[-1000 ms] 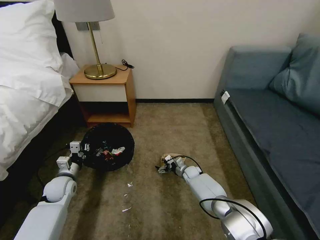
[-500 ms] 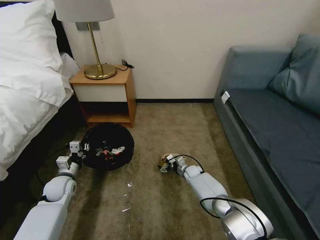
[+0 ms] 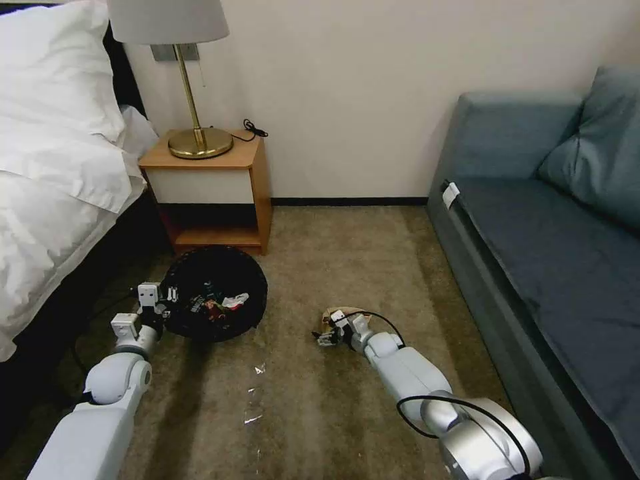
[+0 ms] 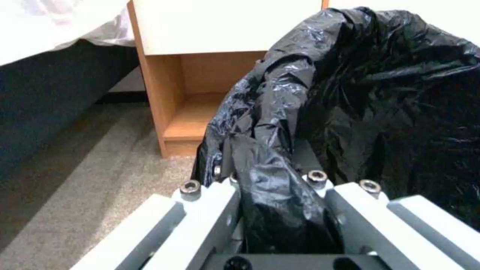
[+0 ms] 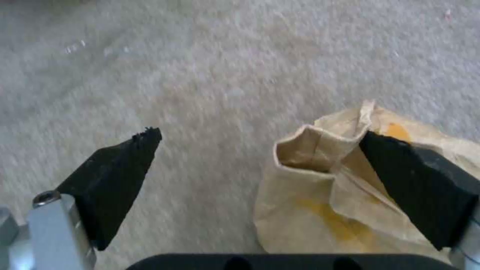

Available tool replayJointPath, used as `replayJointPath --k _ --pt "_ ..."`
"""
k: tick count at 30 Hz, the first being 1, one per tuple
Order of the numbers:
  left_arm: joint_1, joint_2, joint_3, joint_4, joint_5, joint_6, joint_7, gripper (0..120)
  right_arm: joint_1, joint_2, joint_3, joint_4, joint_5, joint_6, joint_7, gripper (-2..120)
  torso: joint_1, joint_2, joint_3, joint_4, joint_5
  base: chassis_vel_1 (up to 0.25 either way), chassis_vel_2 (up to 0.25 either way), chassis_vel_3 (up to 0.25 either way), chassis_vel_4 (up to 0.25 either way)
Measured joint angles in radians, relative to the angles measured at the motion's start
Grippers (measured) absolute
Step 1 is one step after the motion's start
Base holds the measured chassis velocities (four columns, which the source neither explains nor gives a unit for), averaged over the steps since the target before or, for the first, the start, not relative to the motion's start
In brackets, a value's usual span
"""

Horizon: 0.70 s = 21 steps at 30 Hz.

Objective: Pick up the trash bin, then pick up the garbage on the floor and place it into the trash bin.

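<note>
Trash bin (image 3: 215, 293), lined with a black plastic bag (image 3: 248, 313), sits on the beige-brown carpet floor (image 3: 333, 267) in front of a wooden nightstand (image 3: 210, 190), seen from the head view. Small litter pieces (image 3: 217, 305) lie inside it. Left gripper (image 3: 165, 297) is at the bin's rim on the side nearest the bed (image 3: 53, 187). Right gripper (image 3: 325, 339) is low over the carpet, well apart from the bin, with a crumpled tan paper bag (image 3: 343, 313) just beyond and beside its fingertips. A few pale scraps (image 3: 253, 393) lie on the carpet between the two arms. A blue-grey sofa (image 3: 553, 220) stands to the robot's right.

Left wrist view: the left gripper (image 4: 280, 187) has its jaws narrowed onto a fold of the black plastic bag (image 4: 280, 210) at the trash bin (image 4: 380, 112) rim; the fold fills the gap between the jaws. The nightstand (image 4: 200, 93) stands beyond the jaws on the floor (image 4: 100, 180).

Right wrist view: the right gripper (image 5: 260, 150) has its jaws wide apart, with nothing gripped. One finger (image 5: 115, 176) stands over bare floor (image 5: 210, 75). The other finger (image 5: 420, 183) is against the crumpled tan paper bag (image 5: 320, 195), part of which lies between the jaws, toward that finger. Whether the bag rests wholly on the carpet cannot be told.
</note>
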Motion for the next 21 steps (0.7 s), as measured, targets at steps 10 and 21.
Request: replayJointPath --k 10,21 --pt "0.009 -0.002 -0.015 0.002 -0.002 -0.015 0.006 4 0.008 0.016 0.041 -0.036 -0.024 -0.016 -0.002 85 0.000 0.000 0.000 -0.0001 0.0000 0.000 0.000 0.000 0.000" --pt "0.012 -0.006 -0.014 -0.005 -0.006 -0.018 0.007 4 0.010 0.015 0.076 -0.047 -0.026 -0.016 -0.028 47 0.000 0.000 0.000 -0.0002 0.0001 0.000 0.000 0.000 0.000"
